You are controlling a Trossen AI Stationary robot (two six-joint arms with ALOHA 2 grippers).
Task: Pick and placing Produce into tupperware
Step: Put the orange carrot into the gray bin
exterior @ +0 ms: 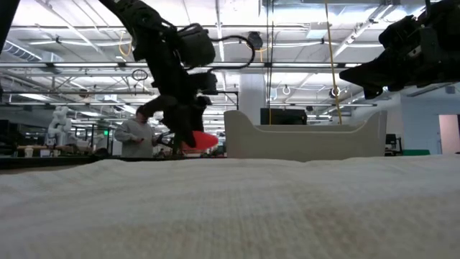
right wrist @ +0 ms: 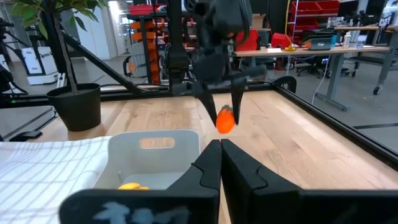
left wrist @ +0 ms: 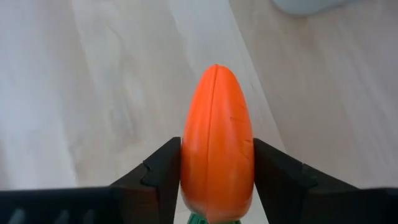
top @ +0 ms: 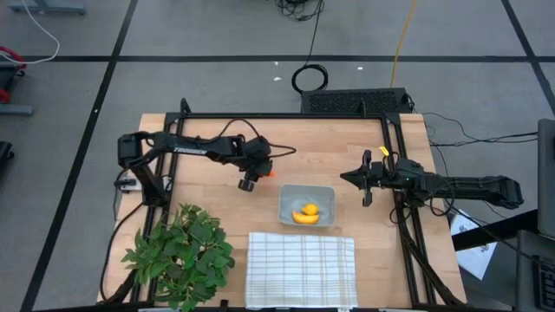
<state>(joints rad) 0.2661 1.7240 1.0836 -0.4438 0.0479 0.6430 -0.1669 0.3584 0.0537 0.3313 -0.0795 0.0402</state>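
Observation:
My left gripper [top: 252, 179] is shut on the orange carrot [top: 269, 172], left of the tupperware [top: 306, 205] and towards the far edge. The left wrist view shows the carrot [left wrist: 217, 143] filling the gap between the fingers, with a bit of green top at its base. The translucent tupperware rests on the wood and holds yellow produce [top: 305, 213], also seen in the right wrist view as yellow produce [right wrist: 130, 185]. My right gripper [top: 360, 178] hovers shut to the right of the tupperware [right wrist: 155, 155], its fingers together [right wrist: 221, 152]. My left gripper pinches the carrot between its two fingers at the thick end [left wrist: 214, 186], near the green top. The carrot lies across the fingers, its pointed tip [left wrist: 216, 70] sticking out past them. The fingers slant down from above, and the carrot [right wrist: 225, 119] hangs clear of the table.
A leafy green plant [top: 182, 251] stands at the near left corner. A white checked cloth [top: 301, 269] lies at the near edge below the tupperware. Black frame rails [top: 392, 156] border the table. A person [exterior: 133, 137] stands in the room behind.

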